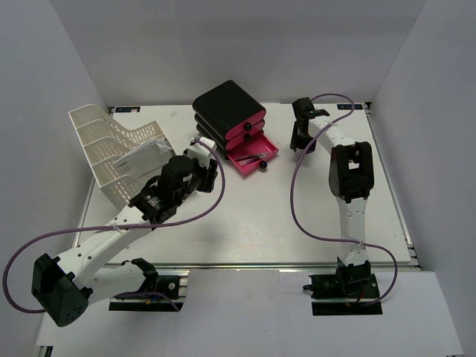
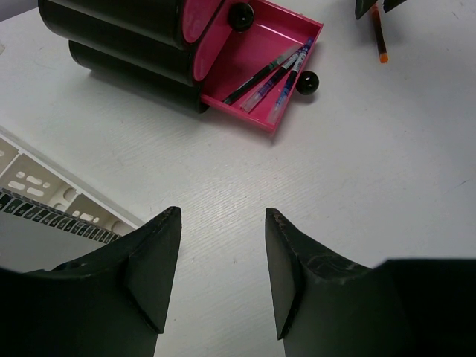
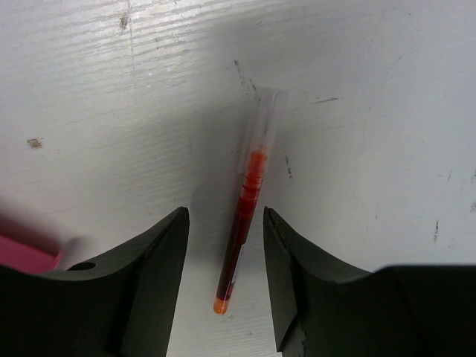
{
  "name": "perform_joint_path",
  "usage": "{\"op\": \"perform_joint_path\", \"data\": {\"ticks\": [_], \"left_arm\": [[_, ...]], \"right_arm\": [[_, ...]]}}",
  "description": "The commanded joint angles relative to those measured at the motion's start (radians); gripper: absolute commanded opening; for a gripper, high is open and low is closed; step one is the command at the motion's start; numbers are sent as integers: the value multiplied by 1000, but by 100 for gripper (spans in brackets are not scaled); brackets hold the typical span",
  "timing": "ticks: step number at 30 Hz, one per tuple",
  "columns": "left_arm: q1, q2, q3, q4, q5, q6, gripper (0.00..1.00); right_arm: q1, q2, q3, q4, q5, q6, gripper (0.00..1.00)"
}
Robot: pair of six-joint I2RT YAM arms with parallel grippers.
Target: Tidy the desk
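Observation:
The white desk (image 1: 253, 223) carries a black-and-pink drawer unit (image 1: 229, 115) with its bottom pink drawer (image 1: 254, 158) pulled out, holding pens (image 2: 271, 74). An orange-red pen (image 3: 245, 223) with a clear cap lies on the desk between the open fingers of my right gripper (image 3: 225, 223), which straddles it without touching it. In the top view that gripper (image 1: 301, 137) is low over the desk right of the drawer. The pen also shows in the left wrist view (image 2: 380, 37). My left gripper (image 2: 223, 223) is open and empty above bare desk, left of the drawer (image 1: 204, 167).
A white mesh paper tray (image 1: 111, 149) with papers stands tilted at the back left, beside my left arm. Purple cables (image 1: 297, 201) loop over the desk from both arms. Grey walls enclose the desk; a metal rail (image 1: 245, 265) runs along its front edge.

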Motion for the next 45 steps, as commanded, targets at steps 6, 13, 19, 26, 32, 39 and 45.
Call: {"op": "perform_joint_path", "data": {"ticks": [6, 13, 19, 26, 32, 39, 45], "left_arm": [[3, -17, -7, 15, -1, 1, 59], [3, -23, -9, 15, -8, 1, 59], [3, -26, -10, 17, -11, 3, 59], [3, -23, -9, 17, -10, 1, 58], [3, -19, -12, 17, -13, 5, 58], [3, -11, -10, 19, -17, 6, 57], [3, -5, -13, 19, -24, 9, 57]], "right_arm": [[-10, -65, -114, 39, 27, 19, 48], [-13, -77, -164, 53, 6, 8, 40], [-29, -92, -229, 73, -72, -8, 14], [-32, -206, -226, 194, -388, -378, 0], [-11, -370, -253, 206, -798, -876, 0], [77, -519, -451, 292, -841, -1524, 0], [184, -543, -533, 345, -763, -1875, 0]]}}
